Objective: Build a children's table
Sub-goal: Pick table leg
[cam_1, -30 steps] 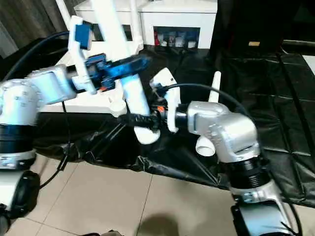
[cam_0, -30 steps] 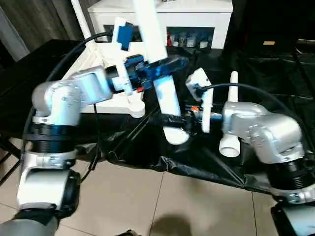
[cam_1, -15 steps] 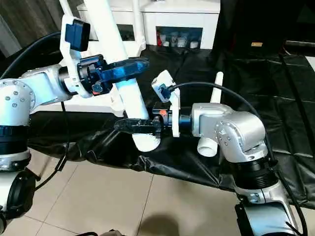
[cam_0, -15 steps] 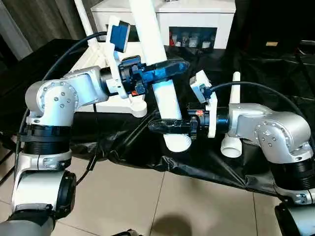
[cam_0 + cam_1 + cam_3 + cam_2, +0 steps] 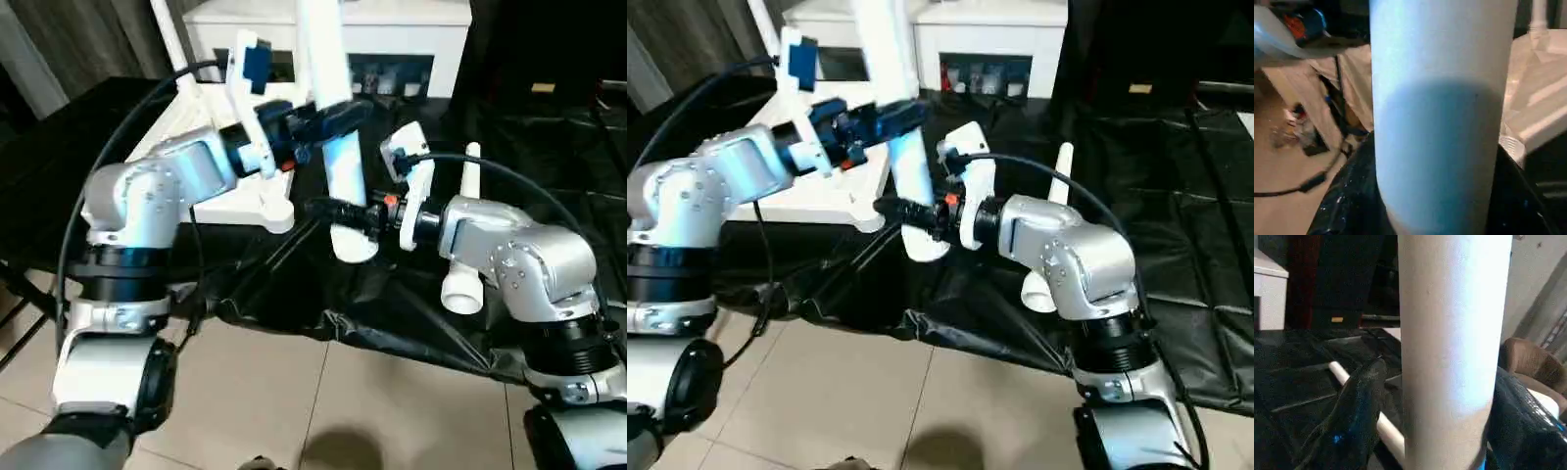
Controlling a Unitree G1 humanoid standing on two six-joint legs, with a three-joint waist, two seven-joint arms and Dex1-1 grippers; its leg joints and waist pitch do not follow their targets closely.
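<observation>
The right gripper (image 5: 338, 210) clamps one white leg (image 5: 338, 147), the left gripper's fingers are open around it; a second leg (image 5: 464, 245) lies nearby.

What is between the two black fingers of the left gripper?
The white leg stands between the fingers of the left gripper, as the left wrist view shows; the head views show that leg upright.

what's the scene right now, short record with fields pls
held part: leg, upright, slightly tilted, its wide end low
left gripper: fingers either side of the leg, higher up
right gripper: fingers either side of the leg, near its low end
top: upside down on the black table, behind the left arm
spare leg: lying on the black table by the right arm
background: white cabinet
</observation>
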